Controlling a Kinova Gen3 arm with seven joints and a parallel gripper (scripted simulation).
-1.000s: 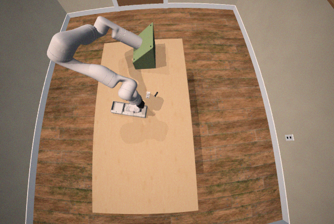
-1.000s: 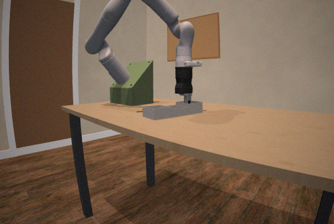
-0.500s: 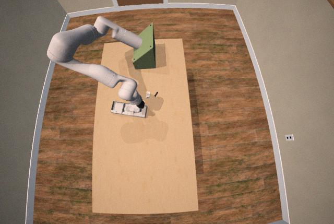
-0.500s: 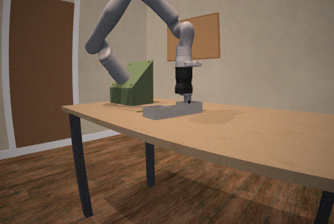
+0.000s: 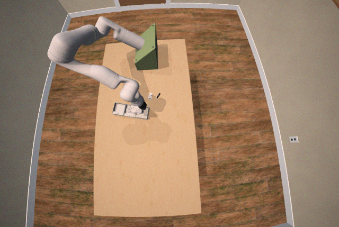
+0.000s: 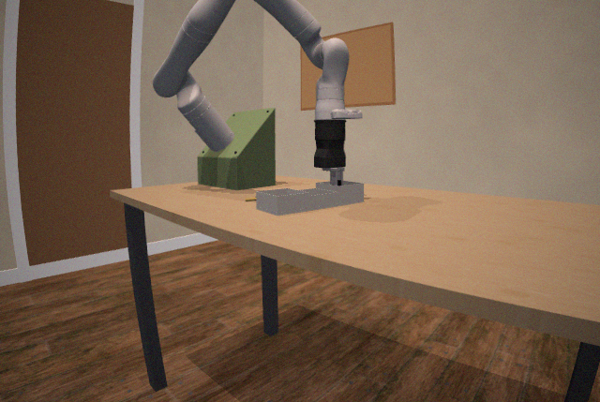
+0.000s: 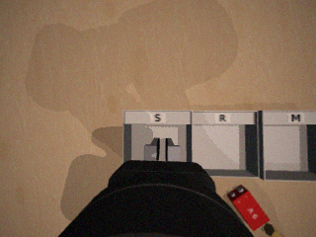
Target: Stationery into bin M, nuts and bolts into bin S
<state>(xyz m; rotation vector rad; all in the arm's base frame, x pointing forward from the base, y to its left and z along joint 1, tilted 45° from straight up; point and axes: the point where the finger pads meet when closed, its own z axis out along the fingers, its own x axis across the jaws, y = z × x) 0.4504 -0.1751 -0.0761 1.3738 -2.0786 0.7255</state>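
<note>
Fingers stand nearly shut in bin S [image 7: 157,118], on what you cannot tell; the red block [image 7: 248,209], lower right on the table [image 7: 74,49], looks light and stiff, so pinch its long sides.

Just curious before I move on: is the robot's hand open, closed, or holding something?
Hand: nearly closed above bin S; anything pinched cannot be told.
</note>
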